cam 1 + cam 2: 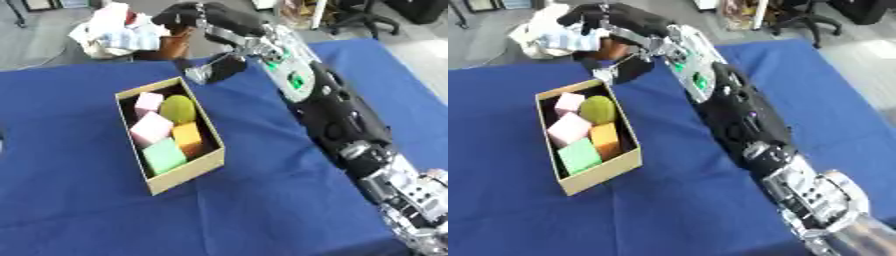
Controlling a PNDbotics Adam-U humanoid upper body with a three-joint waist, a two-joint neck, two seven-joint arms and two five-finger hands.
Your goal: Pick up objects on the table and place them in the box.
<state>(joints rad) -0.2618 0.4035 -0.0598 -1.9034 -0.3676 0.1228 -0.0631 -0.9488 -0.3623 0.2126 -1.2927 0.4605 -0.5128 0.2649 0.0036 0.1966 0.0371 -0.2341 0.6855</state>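
Box (pixel 185 172) sits left of the table's (pixel 70 200) middle, long side running toward the far edge. Inside it: two pink blocks (pixel 150 127), a green block (pixel 164 155), an orange block (pixel 187 136) and an olive ball (pixel 178 108), packed close, so the sort looks nearly done. My right hand (pixel 194 22) is stretched past the box's far corner to the table's far edge, fingers open and empty. Left hand not visible.
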